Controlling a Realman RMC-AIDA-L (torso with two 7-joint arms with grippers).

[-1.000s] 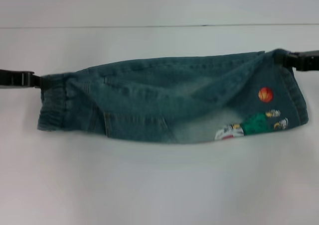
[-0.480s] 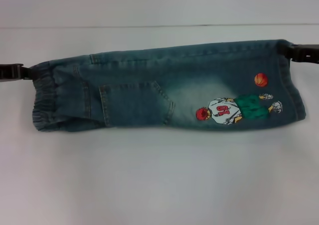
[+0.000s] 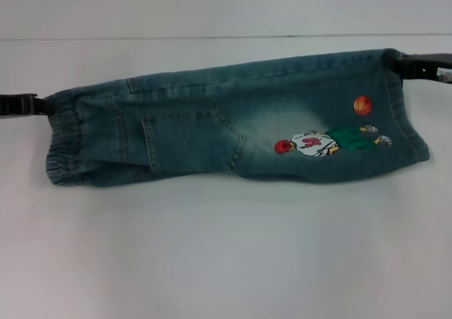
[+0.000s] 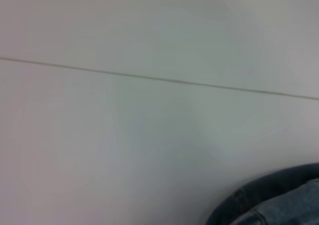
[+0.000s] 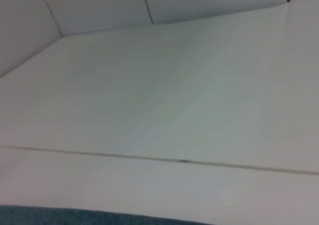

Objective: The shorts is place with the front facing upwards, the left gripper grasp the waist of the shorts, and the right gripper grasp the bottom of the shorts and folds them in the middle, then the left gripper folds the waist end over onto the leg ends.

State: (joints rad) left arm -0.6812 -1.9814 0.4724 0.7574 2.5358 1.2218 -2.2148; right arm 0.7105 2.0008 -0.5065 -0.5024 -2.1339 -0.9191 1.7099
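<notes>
The blue denim shorts (image 3: pixel 233 125) are folded lengthwise in the head view and stretched between both grippers over the white table (image 3: pixel 226 255). The elastic waist (image 3: pixel 62 139) is at the left, the leg ends (image 3: pixel 406 121) at the right. A basketball-player print (image 3: pixel 321 141) and an orange ball (image 3: pixel 362 105) face up. My left gripper (image 3: pixel 41 106) is shut on the waist's far corner. My right gripper (image 3: pixel 397 63) is shut on the far corner of the leg end. A bit of denim (image 4: pixel 279 200) shows in the left wrist view, and a denim edge (image 5: pixel 75 218) in the right wrist view.
The white table surface runs around the shorts, with a thin seam line (image 3: pixel 212 37) across it behind them. A white wall (image 5: pixel 149 6) rises beyond the table.
The folded layer has gone over toward the far side, so the player print now shows in full. The right gripper has shifted slightly left and farther back, tilting the shorts.
</notes>
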